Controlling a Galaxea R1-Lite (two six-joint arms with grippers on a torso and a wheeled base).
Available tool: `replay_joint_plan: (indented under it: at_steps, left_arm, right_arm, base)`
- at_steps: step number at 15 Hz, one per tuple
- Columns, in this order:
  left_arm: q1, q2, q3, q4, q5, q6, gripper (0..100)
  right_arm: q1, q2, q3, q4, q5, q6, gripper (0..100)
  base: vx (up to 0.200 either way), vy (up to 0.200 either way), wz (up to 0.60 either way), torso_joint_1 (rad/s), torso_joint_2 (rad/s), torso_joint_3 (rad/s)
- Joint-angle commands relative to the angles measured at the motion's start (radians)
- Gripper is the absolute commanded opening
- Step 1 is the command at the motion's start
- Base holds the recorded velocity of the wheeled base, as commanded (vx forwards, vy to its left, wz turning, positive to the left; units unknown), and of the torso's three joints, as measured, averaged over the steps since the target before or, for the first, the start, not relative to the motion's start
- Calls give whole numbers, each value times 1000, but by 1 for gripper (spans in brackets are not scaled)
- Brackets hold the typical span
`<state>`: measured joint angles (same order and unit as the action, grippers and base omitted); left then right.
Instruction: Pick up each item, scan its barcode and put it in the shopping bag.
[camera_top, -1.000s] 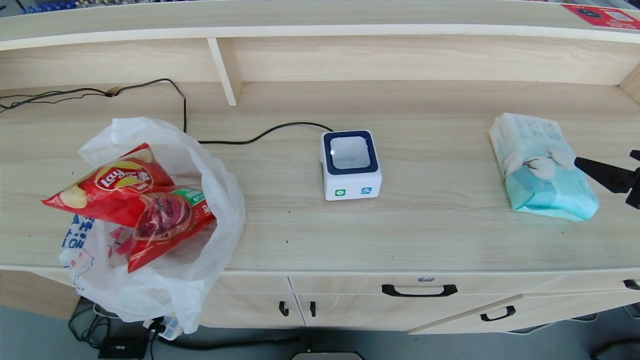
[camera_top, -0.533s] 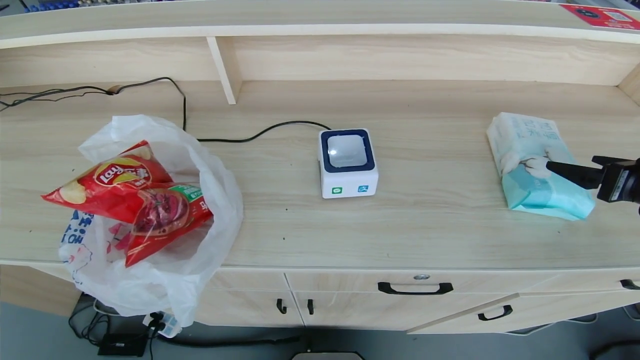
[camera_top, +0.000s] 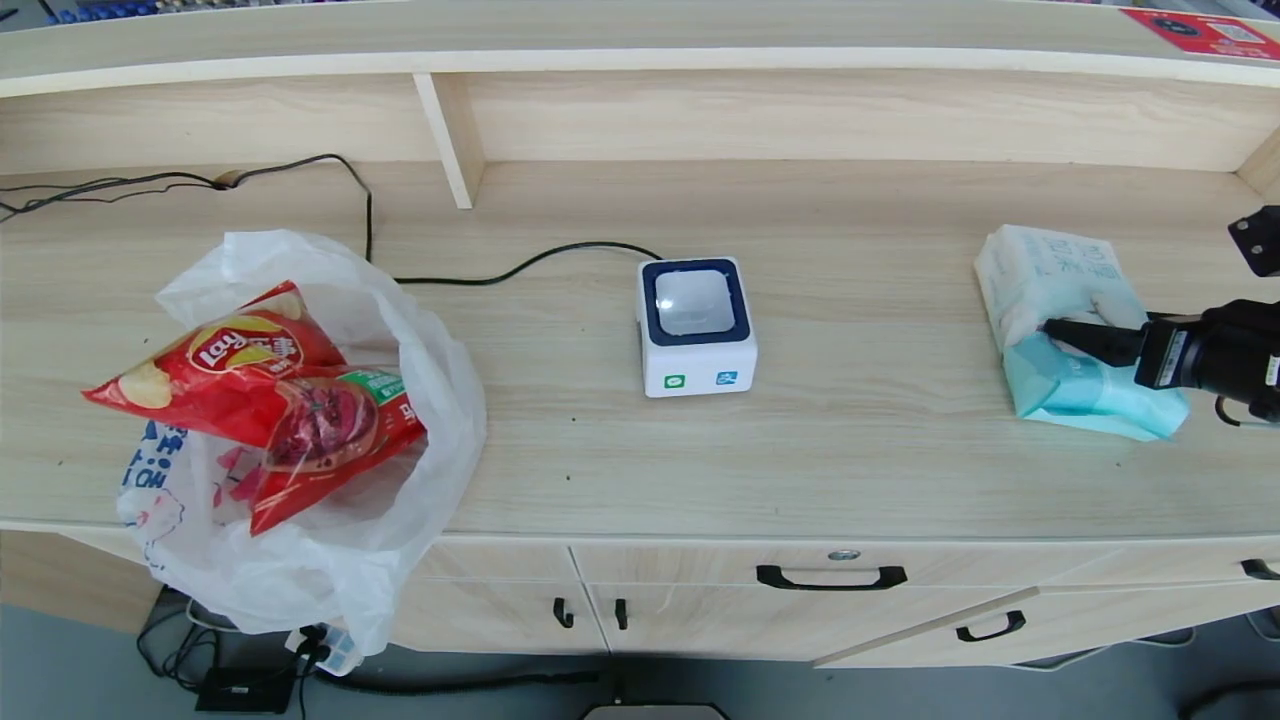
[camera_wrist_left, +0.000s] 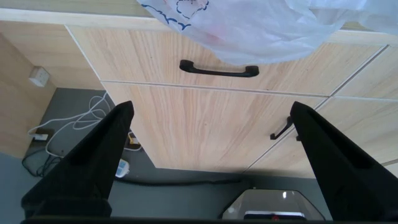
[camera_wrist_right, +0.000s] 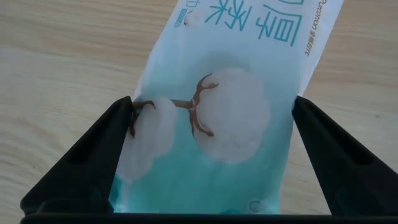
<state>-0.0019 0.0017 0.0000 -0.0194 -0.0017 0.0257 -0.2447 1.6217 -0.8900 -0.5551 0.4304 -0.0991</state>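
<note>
1. Teal-and-white film wraps the tissue pack (camera_top: 1050, 265), which lies flat on the counter (camera_top: 850, 460) at the robot's right, well apart from the scanner (camera_top: 697, 325).
2. It looks light, soft and squashy under slick film. A firm pinch across its narrow width, near the middle, should hold best, since an end grip would likely let it sag or slip.
3. The right gripper (camera_wrist_right: 211, 104) hangs over it with fingers spread, one on either side, not yet closed.
4. The left gripper (camera_wrist_left: 211, 107) is spread wide and empty, low before the drawers (camera_wrist_left: 124, 56) under the shopping bag (camera_top: 420, 400).
5. Count: one tissue pack, one scanner, one shopping bag, and two red snack bags (camera_top: 230, 360) inside it.
</note>
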Motion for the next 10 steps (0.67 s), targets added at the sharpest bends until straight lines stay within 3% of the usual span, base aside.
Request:
replay_joint_plan:
  at_steps: [1,10]
  left_arm:
    - [0,0,0,-1,0,0,100]
    - [0,0,0,-1,0,-1,100]
  right_arm:
    - [18,27,-27,6,-6,-1,100]
    - [91,84,-38,4,-116,-4,100]
  base:
    - [0,0,0,0,0,0]
    - [0,0,0,0,0,0]
